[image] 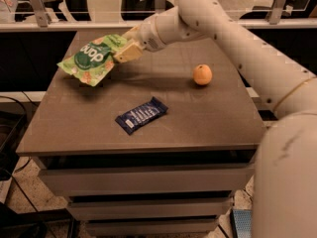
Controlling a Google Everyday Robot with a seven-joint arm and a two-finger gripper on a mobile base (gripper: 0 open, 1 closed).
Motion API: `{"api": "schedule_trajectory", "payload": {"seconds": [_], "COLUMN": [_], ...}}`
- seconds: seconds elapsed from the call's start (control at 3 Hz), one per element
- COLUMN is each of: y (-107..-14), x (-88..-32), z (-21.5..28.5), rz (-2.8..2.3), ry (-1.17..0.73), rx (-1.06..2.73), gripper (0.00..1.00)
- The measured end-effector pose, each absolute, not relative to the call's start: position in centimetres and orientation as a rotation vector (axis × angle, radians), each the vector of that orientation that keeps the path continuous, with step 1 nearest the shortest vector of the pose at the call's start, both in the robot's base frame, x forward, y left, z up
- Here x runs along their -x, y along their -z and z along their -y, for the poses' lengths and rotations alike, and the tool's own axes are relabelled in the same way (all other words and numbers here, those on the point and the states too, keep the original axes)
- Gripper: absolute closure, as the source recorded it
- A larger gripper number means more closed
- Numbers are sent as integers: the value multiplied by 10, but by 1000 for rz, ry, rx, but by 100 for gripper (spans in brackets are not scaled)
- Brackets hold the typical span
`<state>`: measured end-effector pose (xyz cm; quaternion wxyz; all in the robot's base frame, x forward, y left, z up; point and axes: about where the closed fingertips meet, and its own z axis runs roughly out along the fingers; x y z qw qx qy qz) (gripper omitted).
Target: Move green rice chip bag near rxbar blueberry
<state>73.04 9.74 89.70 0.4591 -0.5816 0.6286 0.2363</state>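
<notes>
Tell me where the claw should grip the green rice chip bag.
By the edge facing the orange, approached from that side. The claw, above the far left of the table, is shut on that edge of the green rice chip bag; the bag is flat and thin there, so it pinches easily and hangs clear of the table.

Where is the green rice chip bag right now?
Upper left of the camera view: the claw grips the green rice chip bag by one edge over the far left of the table, up-left of the rxbar blueberry.

Table (213,120): rxbar blueberry (141,115) centre, orange (202,75) back-right. End effector (120,56) over back-left corner, gripping green rice chip bag (88,60).
</notes>
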Motion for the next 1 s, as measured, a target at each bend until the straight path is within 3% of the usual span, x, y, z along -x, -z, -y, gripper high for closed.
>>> {"api": "schedule_trajectory", "payload": {"seconds": [1.0], "y": [-861], "x": [-656], "z": [-24], "rz": [-1740], "ry": [-500], "rx": [1351], "gripper": [100]}}
